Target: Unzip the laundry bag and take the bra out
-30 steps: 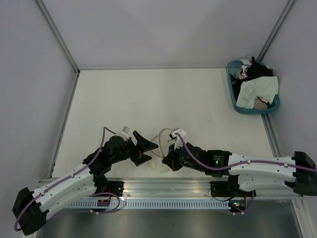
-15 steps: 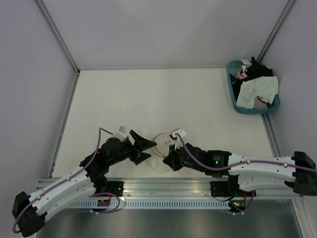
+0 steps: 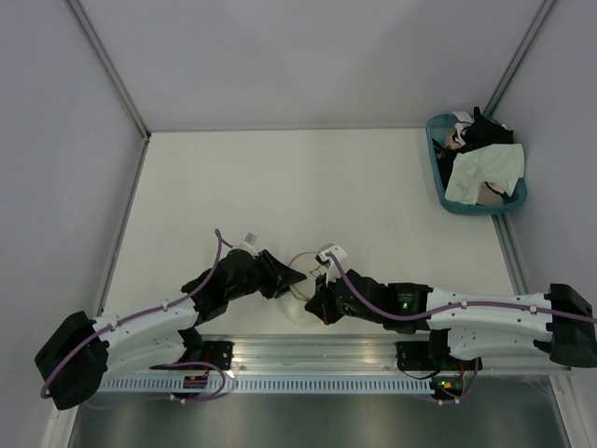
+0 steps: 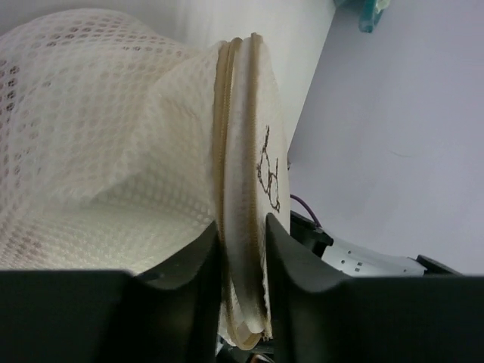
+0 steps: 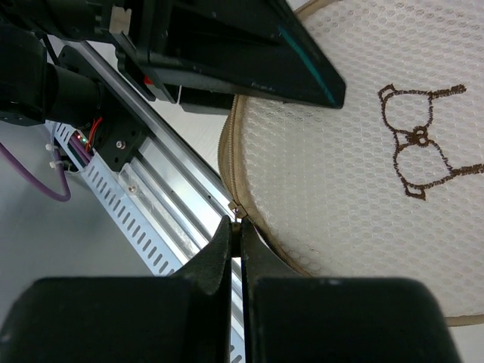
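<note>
The laundry bag (image 3: 302,262), a cream mesh dome with a tan zipped rim, lies near the table's front edge between the two arms. My left gripper (image 4: 243,257) is shut on the laundry bag's (image 4: 113,151) rim, one finger on the mesh side and one on the lid side. The bag's lid (image 5: 363,128) with its dark bra drawing fills the right wrist view. My right gripper (image 5: 237,231) is shut on the small zipper pull (image 5: 235,212) at the rim's near edge. The bra is hidden.
A teal basket (image 3: 438,177) holding black and white cloth stands at the back right corner. The metal rail (image 3: 308,350) with both arm bases runs just in front of the bag. Grey walls enclose the table.
My left arm swung right to the bag and its wide-open jaws closed on the rim. The right gripper stayed shut at the zipper pull.
</note>
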Controlling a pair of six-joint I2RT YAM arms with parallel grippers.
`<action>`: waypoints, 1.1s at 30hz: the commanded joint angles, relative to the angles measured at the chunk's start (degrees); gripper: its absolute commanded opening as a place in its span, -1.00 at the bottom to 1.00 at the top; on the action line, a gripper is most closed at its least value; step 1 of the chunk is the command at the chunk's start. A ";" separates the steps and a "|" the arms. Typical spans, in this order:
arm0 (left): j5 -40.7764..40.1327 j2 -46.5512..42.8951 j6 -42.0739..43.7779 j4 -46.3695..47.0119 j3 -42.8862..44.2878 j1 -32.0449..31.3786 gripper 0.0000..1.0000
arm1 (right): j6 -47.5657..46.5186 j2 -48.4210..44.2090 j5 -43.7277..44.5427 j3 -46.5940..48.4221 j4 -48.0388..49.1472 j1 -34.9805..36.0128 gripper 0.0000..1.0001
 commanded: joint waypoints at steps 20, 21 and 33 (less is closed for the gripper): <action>1.56 -4.85 23.91 -8.99 6.78 3.22 -0.96 | 6.15 0.14 14.98 8.27 -31.72 0.28 -0.99; 2.80 -4.32 25.42 -10.73 7.22 3.57 -0.96 | 7.20 0.14 17.87 8.45 -32.97 0.28 -0.99; 20.91 8.16 45.64 -13.04 15.05 5.42 -0.96 | 1.69 3.13 26.42 9.59 -37.38 -9.11 -0.99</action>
